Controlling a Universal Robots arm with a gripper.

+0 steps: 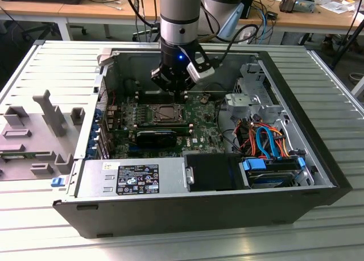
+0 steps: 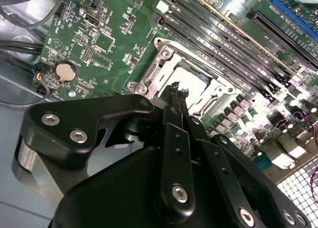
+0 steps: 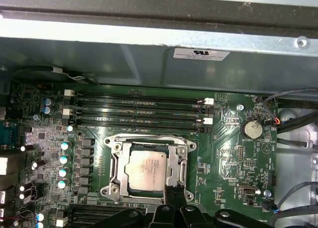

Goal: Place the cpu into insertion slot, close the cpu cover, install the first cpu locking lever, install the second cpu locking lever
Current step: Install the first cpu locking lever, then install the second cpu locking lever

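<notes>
Black and narrow, the end effector [image 1: 183,94] hangs over the open computer case [image 1: 318,158] in the upper middle of the exterior view, its fingertips drawn close together and holding nothing. It stands just above the far edge of the insertion slot [image 1: 166,114].

The case lies on its side on a ribbed grey metal surface [image 1: 51,62]. At the left of the frame a grey fixture [image 1: 52,116] with upright blocks rests on that surface, with a small blue piece [image 1: 57,181] near it. Behind, along the top of the frame, wooden desks [image 1: 68,9] carry cables and loose items (a workshop or lab room, by the look of it). Inside the case, blue and orange cables [image 1: 264,139] run at the right, and a silver power supply [image 1: 133,178] with a dark label lies along the near wall.

The first wrist view looks straight down on the green motherboard [image 3: 223,153]: the cpu [image 3: 147,171] sits in the insertion slot [image 3: 115,146], its dull silver top showing through the cpu cover [image 3: 176,163], which lies flat around it. Long black memory slots [image 3: 139,111] run beside the socket, and a round coin battery [image 3: 252,129] sits toward the right of the frame.

The second wrist view shows the end effector [image 2: 177,96] from behind its black linkage, the fingertips [image 2: 174,91] nearly meeting over the bright, glare-washed socket [image 2: 196,81].
</notes>
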